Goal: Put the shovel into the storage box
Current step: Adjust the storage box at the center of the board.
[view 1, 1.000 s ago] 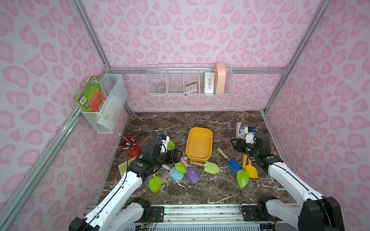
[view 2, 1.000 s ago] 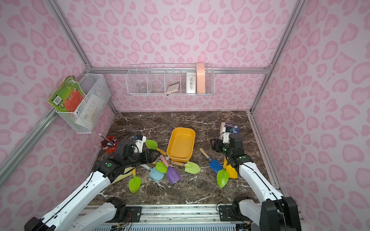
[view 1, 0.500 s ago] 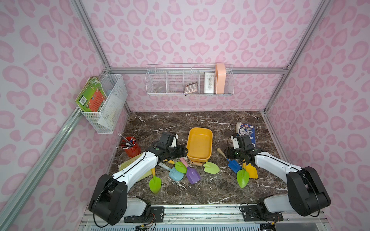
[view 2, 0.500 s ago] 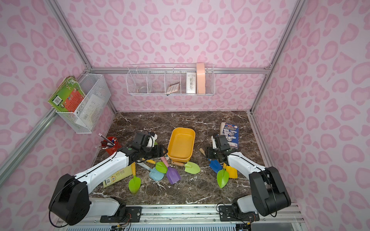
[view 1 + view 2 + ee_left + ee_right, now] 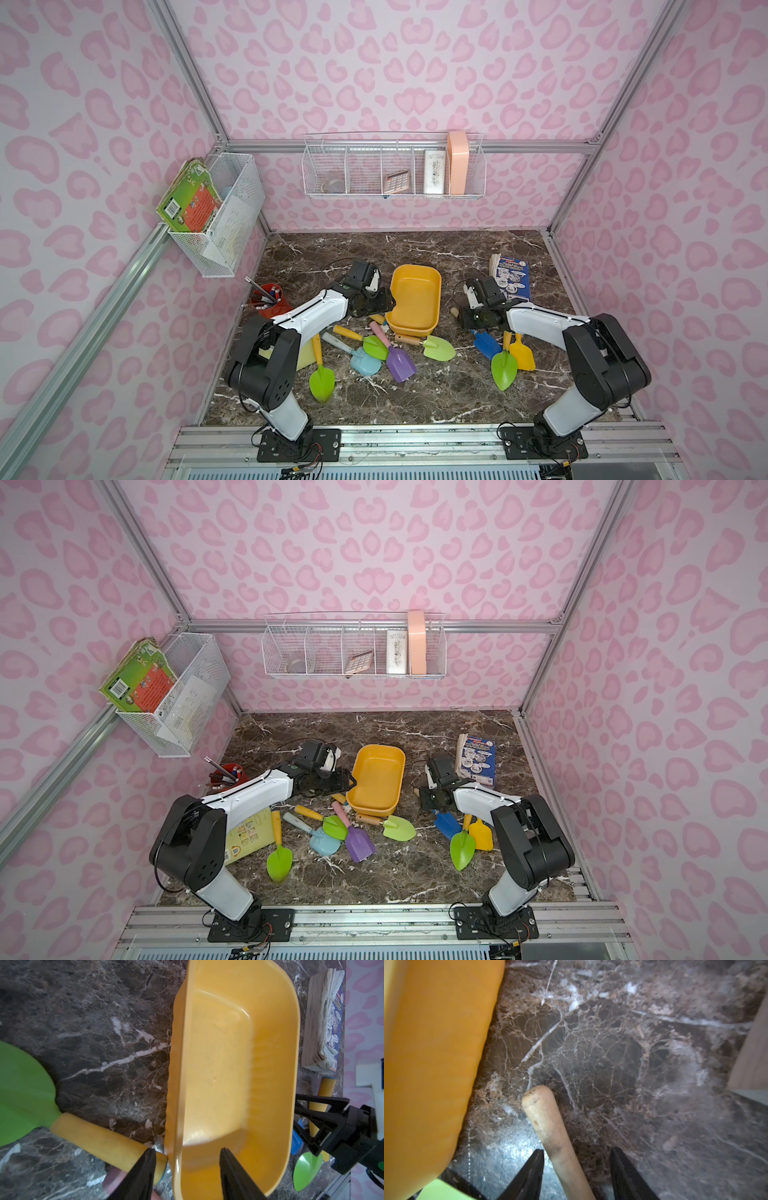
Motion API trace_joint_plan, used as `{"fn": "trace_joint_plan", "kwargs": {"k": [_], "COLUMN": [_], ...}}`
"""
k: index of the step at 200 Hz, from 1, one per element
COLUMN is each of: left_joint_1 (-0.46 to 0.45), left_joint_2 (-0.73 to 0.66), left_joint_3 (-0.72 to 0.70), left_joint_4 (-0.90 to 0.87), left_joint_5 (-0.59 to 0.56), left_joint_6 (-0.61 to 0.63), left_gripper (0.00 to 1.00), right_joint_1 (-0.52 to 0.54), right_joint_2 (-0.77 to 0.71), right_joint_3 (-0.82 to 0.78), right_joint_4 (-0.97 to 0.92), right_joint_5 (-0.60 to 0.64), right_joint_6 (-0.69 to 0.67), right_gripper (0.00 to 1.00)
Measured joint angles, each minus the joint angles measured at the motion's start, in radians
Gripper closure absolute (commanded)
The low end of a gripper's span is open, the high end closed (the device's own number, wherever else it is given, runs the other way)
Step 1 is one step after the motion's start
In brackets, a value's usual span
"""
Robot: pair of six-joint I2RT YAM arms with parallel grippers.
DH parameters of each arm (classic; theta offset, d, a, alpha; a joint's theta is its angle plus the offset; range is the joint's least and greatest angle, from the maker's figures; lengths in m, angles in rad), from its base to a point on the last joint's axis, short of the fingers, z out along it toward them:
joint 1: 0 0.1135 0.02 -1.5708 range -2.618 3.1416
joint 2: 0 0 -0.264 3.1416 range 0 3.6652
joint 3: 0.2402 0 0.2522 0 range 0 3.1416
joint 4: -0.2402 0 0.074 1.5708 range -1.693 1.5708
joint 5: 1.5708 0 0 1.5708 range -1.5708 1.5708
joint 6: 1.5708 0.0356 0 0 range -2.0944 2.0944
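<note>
Blue plastic blade, bare tan wood for the grip: the blue shovel (image 5: 485,344) looks light and stiff, a toy that should not bend in a pinch. It lies flat on the marble bench (image 5: 436,399), to the robot's right of the storage box (image 5: 415,291). It is near the box but apart from it, and the box is empty.

The round handle (image 5: 546,1118) seems the place to take it, about mid-length. The blade sits too flat to get under, and smooth round wood may roll if caught off-centre.

The right hand (image 5: 577,1149) is spread, one finger on each side of that handle, with a clear gap on one side, so nothing is pinched yet. The left hand (image 5: 188,1148) is spread too, straddling the box's left wall, one finger inside and one outside by the end of a yellow handle (image 5: 99,1136).

In both top views the right wrist covers most of the wooden handle, leaving its tip and the blade. The wrist view cuts off the blade. Whether the left hand's outer finger touches that yellow handle I cannot tell.
</note>
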Motion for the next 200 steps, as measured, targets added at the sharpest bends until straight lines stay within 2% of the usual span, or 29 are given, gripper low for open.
{"fn": "trace_joint_plan", "kwargs": {"k": [47, 60, 72, 101, 114, 138, 149, 200], "left_joint_1": [-0.005, -0.009, -0.012, -0.018, -0.022, -0.034, -0.038, -0.052], "left_joint_2": [0.047, 0.053, 0.059, 0.073, 0.075, 0.075, 0.076, 0.078], "left_joint_3": [0.024, 0.027, 0.032, 0.047, 0.049, 0.049, 0.049, 0.052], "left_joint_4": [-0.008, -0.007, -0.007, -0.012, -0.011, -0.015, -0.015, -0.021], "left_joint_5": [-0.010, -0.010, -0.010, -0.014, -0.022, -0.035, -0.042, -0.063], "left_joint_6": [0.007, 0.007, 0.007, 0.003, -0.001, -0.017, -0.019, -0.025], "left_gripper": [0.60, 0.60, 0.65, 0.65, 0.70, 0.70, 0.75, 0.75], "right_joint_1": [0.022, 0.025, 0.027, 0.027, 0.027, 0.027, 0.027, 0.027], "right_joint_2": [0.018, 0.017, 0.016, 0.019, 0.022, 0.034, 0.041, 0.050], "right_joint_3": [0.002, -0.004, -0.008, -0.010, -0.007, 0.011, 0.024, 0.092], "right_joint_4": [0.014, 0.026, 0.033, 0.048, 0.051, 0.051, 0.050, 0.044], "right_joint_5": [0.029, 0.037, 0.044, 0.050, 0.050, 0.051, 0.054, 0.069], "right_joint_6": [-0.015, -0.016, -0.016, -0.016, -0.018, -0.018, -0.016, -0.011], "right_gripper": [0.55, 0.58, 0.61, 0.67, 0.70, 0.74, 0.77, 0.82]}}
